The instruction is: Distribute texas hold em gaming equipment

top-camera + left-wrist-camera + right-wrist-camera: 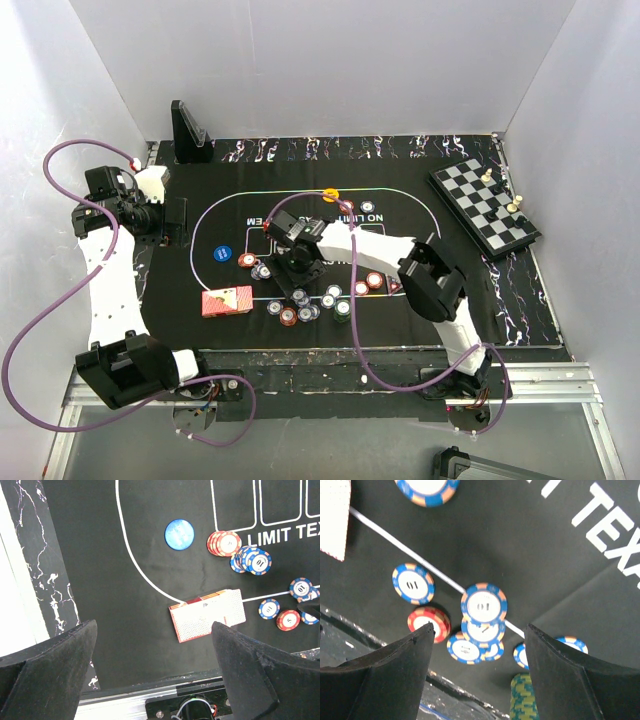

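Covering most of the marbled table (525, 290), the blk printed mat (410, 215) is the biggest item. The L arm (105, 270) runs up the 9 o'clock side; the R arm (400, 258) reaches in from 4 o'clock toward mat centre. A chessboard (485, 205) w/ a few pieces sits at 2 o'clock, well apart from the chips. A blk stand (188, 132) is upright at 11 o'clock, outside the printed oval.

The left gripper (155, 675) hangs at the mat's 9 o'clock edge, jaws wide, nothing btwn them. The right gripper (477, 680) hovers over the chip cluster at 6 o'clock, fingers spread wide, gripping nothing. A blue "10" chip (484, 605) lies on the mat below the gap, overlapping other blue chips.

The card deck (227, 300), red-patterned, lies flat at 7 o'clock across the oval's line. A green chip stack (524, 697) stands just beside the R finger. The red stack (224, 543) and blue stack (251, 560) sit just beside each other at 8 o'clock, near the lrg blue disc (222, 253) at 9. The yellow button (331, 196) rests at 12 o'clock on the line.
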`<control>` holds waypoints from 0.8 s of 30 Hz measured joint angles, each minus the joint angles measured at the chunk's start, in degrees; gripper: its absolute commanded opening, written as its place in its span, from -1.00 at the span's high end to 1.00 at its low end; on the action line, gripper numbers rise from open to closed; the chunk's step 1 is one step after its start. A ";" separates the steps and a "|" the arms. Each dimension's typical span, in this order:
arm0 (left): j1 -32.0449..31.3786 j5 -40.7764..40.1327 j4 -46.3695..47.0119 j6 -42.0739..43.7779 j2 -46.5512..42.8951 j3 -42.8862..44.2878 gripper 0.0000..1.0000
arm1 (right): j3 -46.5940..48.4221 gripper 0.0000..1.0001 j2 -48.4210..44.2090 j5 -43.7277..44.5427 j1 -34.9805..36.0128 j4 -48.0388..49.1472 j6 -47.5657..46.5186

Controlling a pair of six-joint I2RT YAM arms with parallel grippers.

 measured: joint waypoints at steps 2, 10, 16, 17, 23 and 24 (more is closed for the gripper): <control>0.00 0.00 0.02 0.00 0.00 0.00 -0.99 | 2.23 -0.59 2.03 0.28 -0.02 0.02 0.00; 0.00 -0.13 0.00 0.26 0.00 0.00 -1.00 | 5.20 -0.47 6.86 0.28 -0.17 -1.31 -0.07; 0.00 -0.46 0.00 0.42 0.00 0.00 -1.00 | 5.53 -0.19 7.26 0.48 -0.09 -2.49 -0.20; 0.00 -0.46 0.00 0.44 0.00 0.00 -1.00 | 5.53 -0.14 7.26 0.59 0.02 -2.89 -0.20; 0.00 -0.46 0.00 0.44 0.00 0.02 -1.00 | 5.09 0.01 7.26 2.75 1.68 -4.59 -0.13; 0.00 -0.46 0.00 0.44 0.00 0.02 -1.00 | 5.07 0.04 7.26 3.41 1.95 -4.61 -0.11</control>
